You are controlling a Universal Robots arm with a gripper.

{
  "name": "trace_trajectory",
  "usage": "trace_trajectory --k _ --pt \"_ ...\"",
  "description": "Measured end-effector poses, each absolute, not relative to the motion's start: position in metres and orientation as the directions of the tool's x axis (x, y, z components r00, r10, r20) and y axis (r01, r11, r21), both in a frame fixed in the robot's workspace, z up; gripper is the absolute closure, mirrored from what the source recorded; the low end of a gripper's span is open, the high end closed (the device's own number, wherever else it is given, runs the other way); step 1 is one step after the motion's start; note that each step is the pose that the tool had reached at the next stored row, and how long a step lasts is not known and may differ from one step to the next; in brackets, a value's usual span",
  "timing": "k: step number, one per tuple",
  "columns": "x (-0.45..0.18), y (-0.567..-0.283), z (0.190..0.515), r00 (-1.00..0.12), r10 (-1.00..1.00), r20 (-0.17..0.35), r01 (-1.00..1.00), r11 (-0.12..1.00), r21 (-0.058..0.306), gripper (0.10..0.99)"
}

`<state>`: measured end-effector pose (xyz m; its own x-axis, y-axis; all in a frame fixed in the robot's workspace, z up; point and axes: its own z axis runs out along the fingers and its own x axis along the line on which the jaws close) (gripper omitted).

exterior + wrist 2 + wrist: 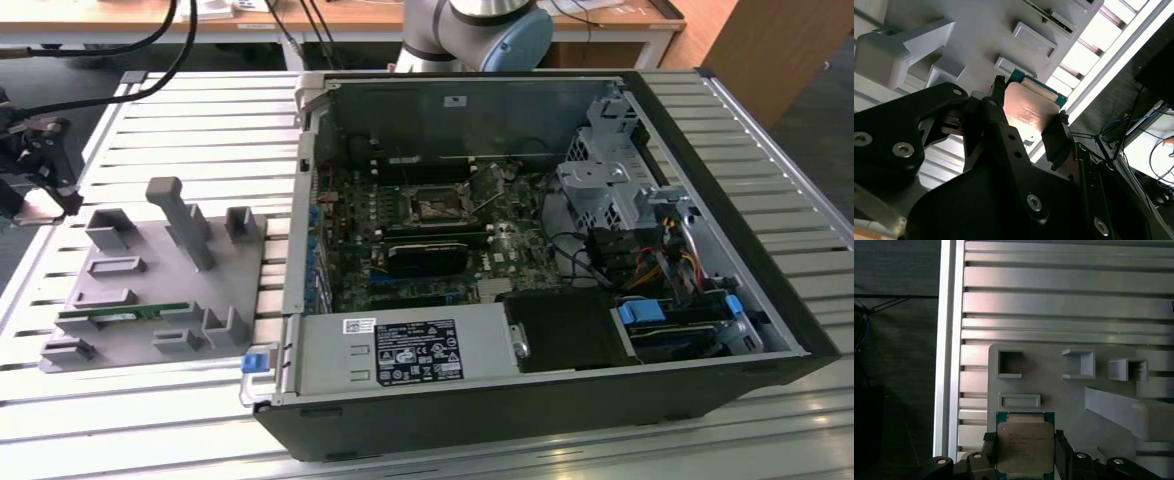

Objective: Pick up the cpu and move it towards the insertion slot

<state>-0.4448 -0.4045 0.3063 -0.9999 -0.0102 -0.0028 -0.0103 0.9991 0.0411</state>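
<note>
Two black fingers (990, 455) of the pincer (1025, 460) press on opposite edges of the cpu (1025, 442), so the pincer stands wide around the chip and carries it; in the first wrist view we see the shiny metal top facing the camera, with a thin green rim around it; in the second wrist view the cpu (1029, 112) sits between the fingers, its top catching a warm glare.

Behind the chip lies a grey fixture (1054, 390) with square and oblong pockets, resting on a slatted metal surface (1054, 305); the cpu is over the fixture's edge, near a shallow oblong pocket.

In the exterior view we find the fixture at the exterior view's left, with a green memory stick (114, 315) lying in one of its holders; the insertion slot (438, 205), a dark square socket in a silvery bracket, is on the board inside the open computer case (534, 410), to the exterior view's right of the fixture; the cpu is well apart from that slot; the arm's base (481, 30) rises behind the case.
</note>
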Motion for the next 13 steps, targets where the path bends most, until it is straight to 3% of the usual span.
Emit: trace_trajectory --k 13 --pt "-0.4448 -0.4026 0.3152 -1.000 -0.010 -0.003 -0.010 0.999 0.039 0.541"
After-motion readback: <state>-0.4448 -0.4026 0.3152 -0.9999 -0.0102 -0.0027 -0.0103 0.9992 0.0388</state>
